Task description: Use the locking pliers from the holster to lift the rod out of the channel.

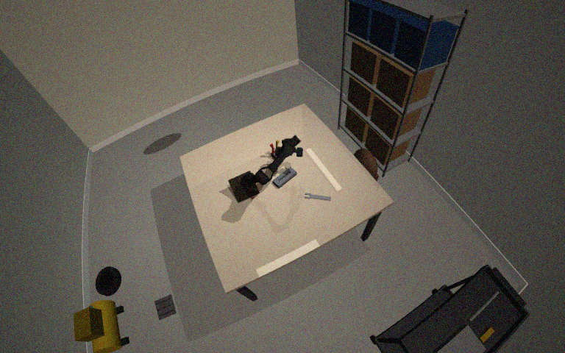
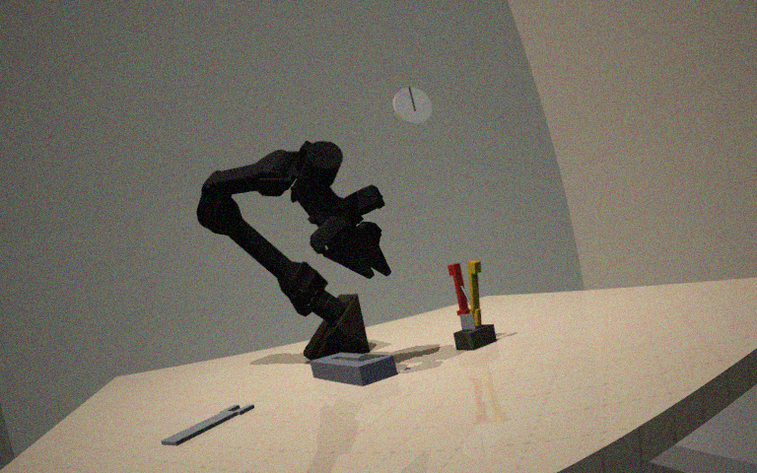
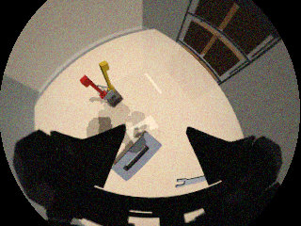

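Open tool (image 1: 296, 144) (image 2: 380, 275) (image 3: 157, 128), rod's ends indistinct.

My arm (image 1: 275, 162) (image 2: 257, 245) is matte black, with rounded, bulky joints and slim links; my claw (image 1: 296, 139) (image 2: 379, 274) (image 3: 157, 128) has black, tapering, wedge-shaped fingers.

open room above slotted block (image 1: 285, 177) (image 2: 352, 369) (image 3: 127, 172); pliers' upright handles (image 2: 474, 287) (image 3: 106, 75) an obstacle nr. holder (image 2: 474, 338) (image 3: 114, 98)
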Motion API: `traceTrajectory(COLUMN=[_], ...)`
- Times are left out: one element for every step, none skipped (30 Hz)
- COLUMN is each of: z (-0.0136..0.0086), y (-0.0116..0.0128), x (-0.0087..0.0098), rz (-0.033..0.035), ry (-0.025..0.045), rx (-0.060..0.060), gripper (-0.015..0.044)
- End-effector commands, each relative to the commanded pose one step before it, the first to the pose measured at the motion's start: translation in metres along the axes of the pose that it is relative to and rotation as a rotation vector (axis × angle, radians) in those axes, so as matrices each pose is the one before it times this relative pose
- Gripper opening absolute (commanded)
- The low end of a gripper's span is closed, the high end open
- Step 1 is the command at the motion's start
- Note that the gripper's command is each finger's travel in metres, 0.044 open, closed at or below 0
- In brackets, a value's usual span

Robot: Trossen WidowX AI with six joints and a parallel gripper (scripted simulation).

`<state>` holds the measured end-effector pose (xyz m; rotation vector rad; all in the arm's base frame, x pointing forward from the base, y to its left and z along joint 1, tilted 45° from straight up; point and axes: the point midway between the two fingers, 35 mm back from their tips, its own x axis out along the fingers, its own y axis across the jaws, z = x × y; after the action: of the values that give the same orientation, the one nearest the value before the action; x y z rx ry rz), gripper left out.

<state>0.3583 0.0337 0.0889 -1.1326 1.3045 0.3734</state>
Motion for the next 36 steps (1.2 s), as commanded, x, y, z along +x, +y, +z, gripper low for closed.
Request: traceTrajectory(z=[0.00484,0.00032,0.0,0.0,0.0,0.0,0.0,0.0,0.0,0.0,0.0,0.0,0.0,0.0,0.0,0.0,0.0,0.0,0.0,0.0,0.00048,0.00076,0.00098,0.00134,0.0014,0.00053,0.003,0.00571,0.00629,0.00617,0.00606,0.00603,0.00603,0.00603,0.00603,0.00603], y=[0.04186,0.00004,0.0,0.0,0.0,0.0,0.0,0.0,0.0,0.0,0.0,0.0,0.0,0.0,0.0,0.0,0.0,0.0,0.0,0.0,-0.00123,-0.00198,-0.00258,-0.00346,-0.00352,-0.00131,0.00001,0.0,0.00001,0.00001,0.00001,0.00001,0.00001,0.00001,0.00001,0.00001], x=[0.03082,0.0002,0.0,0.0,0.0,0.0,0.0,0.0,0.0,0.0,0.0,0.0,0.0,0.0,0.0,0.0,0.0,0.0,0.0,0.0,-0.00001,-0.00004,-0.00006,-0.00004,0.0,0.00001,-0.00002,-0.00003,-0.00003,-0.00003,-0.00003,-0.00003,-0.00004,-0.00004,-0.00004,-0.00004], rz=[0.24524,0.00307,0.0,0.0,0.0,0.0,0.0,0.0,0.0,0.0,0.0,0.0,0.0,0.0,0.0,0.0,0.0,0.0,0.0,0.0,-0.00006,-0.00009,-0.00012,-0.00016,-0.00016,-0.00006,-0.00003,-0.00007,-0.00007,-0.00006,-0.00006,-0.00007,-0.00007,-0.00007,-0.00007,-0.00008], ry=[0.46233,0.00549,0.0,0.0,0.0,0.0,0.0,0.0,0.0,0.0,0.0,0.0,0.0,0.0,0.0,0.0,0.0,0.0,0.0,0.0,-0.00002,-0.00004,-0.00005,-0.00007,-0.00007,-0.00002,-0.00013,-0.00027,-0.00027,-0.00025,-0.00025,-0.00025,-0.00026,-0.00026,-0.00027,-0.00027], rx=[-0.8067,-0.0098,0.0,0.0,0.0,0.0,0.0,0.0,0.0,0.0,0.0,0.0,0.0,0.0,0.0,0.0,0.0,0.0,0.0,0.0,0.0,0.0001,0.0001,0.0001,0.0001,0.0001,0.0,0.0,0.0,0.0,0.0,0.0,0.0,0.0,0.0,0.0], gripper=[0.044,0.044,0.044,0.044,0.044,0.044,0.044,0.044,0.044,0.044,0.044,0.044,0.044,0.044,0.044,0.044,0.044,0.044,0.044,0.044,0.044,0.044,0.044,0.044,0.044,0.044,0.044,0.044,0.044,0.044,0.044,0.044,0.044,0.044,0.044,0.044])
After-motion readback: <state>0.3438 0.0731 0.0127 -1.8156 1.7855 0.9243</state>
